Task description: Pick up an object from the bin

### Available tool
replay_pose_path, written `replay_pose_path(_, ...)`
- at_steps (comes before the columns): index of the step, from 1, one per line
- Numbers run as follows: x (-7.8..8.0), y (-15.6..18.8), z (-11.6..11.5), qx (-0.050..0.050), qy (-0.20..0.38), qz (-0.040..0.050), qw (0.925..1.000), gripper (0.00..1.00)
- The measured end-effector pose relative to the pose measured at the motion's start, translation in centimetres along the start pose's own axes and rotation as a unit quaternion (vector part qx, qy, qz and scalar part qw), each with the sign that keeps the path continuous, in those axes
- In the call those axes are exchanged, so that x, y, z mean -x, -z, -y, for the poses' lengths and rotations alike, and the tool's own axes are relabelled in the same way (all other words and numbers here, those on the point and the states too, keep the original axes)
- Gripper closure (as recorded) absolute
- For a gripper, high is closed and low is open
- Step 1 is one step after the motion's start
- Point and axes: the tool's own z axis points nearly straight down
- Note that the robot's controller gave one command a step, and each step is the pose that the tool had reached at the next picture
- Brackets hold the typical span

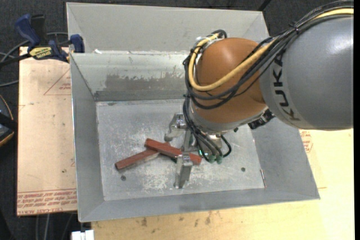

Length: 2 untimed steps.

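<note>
stage: pre-grasp, nothing lifted | end effector [179,152] low in bin [84,121], spread wide astride red-brown bar [160,147], gripping nothing | left: close, lift clear

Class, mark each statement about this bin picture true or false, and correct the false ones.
1. Two red-brown bars lie meeting at an angle on the floor of the bin. True.
2. The gripper hangs high above the rim. False: it is down at the floor, its fingers apart on either side of one bar.
3. An orange cover sits on the arm's wrist. True.
4. The bars lean upright against the left wall. False: they lie flat near the middle of the floor.
</note>
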Motion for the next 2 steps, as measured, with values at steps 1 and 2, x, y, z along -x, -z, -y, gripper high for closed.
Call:
replay_pose_path(1, 0.2, 0.3, 0.1, 0.001, -0.002, 0.0038, 1.0000, 0.00)
replay_pose_path(2, 3.1, -5.0, 1.2, 0.001, 0.011, 0.0076, 0.9999, 0.00)
